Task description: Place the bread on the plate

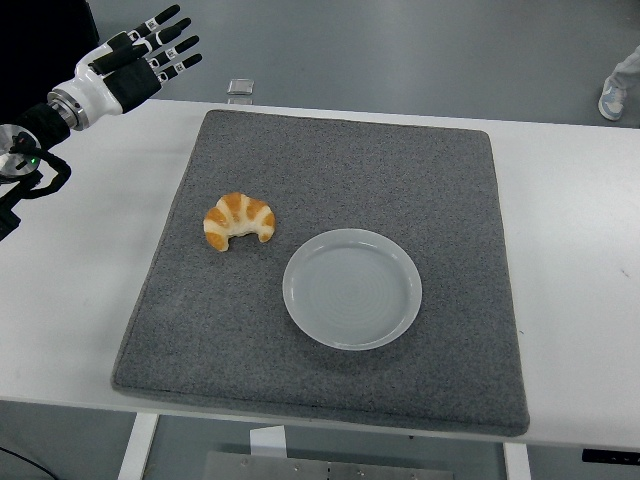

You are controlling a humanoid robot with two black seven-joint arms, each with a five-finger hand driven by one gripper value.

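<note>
A golden croissant (239, 220) lies on the grey mat (340, 150), left of centre. A pale round plate (351, 288) sits on the mat just right of and below the croissant, and nothing lies on it. My left hand (160, 48) is raised at the upper left, above the table's far-left corner, fingers stretched out and holding nothing. It is well away from the croissant. My right arm does not show.
The mat covers most of the white table (570, 220). A small clear object (239, 88) lies at the table's far edge. A person's shoe (613, 98) shows on the floor at the upper right.
</note>
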